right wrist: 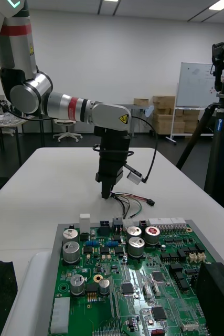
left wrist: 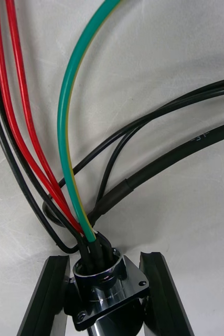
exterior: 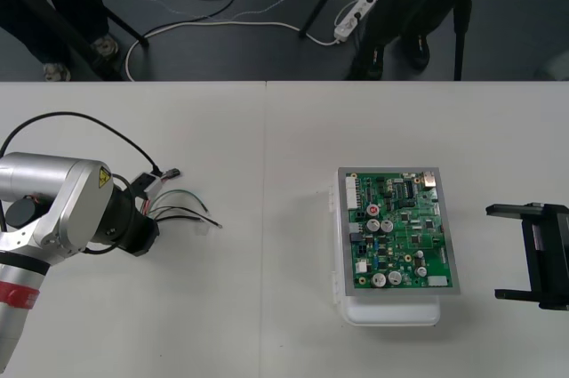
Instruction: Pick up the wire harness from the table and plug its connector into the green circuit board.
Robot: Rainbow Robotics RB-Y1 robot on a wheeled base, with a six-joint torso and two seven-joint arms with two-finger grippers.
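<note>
Front view: the camera is overhead and looks steeply down on the table (exterior: pixel 267 325), with a strip of floor (exterior: pixel 524 13) past the far edge. It is wide and distant, taking in the left gripper (exterior: pixel 151 209), green circuit board (exterior: pixel 398 236) and right gripper (exterior: pixel 523 252) together.

Right wrist view: the camera is low behind the right gripper's wide-spread fingers (right wrist: pixel 216 299), facing level across the table. The board lies close, just ahead of the fingertips. The left gripper stands beyond it, over the wire harness (right wrist: pixel 128 202).

Left wrist view: the camera looks along its own fingers (left wrist: pixel 44 294), very near. The socket (left wrist: pixel 109 286) is clamped between them, and the wires (left wrist: pixel 64 131) run out past the fingertips.

Shared: the front and right wrist views both cover the board, left gripper and harness. The left wrist view overlaps them at the harness.
</note>
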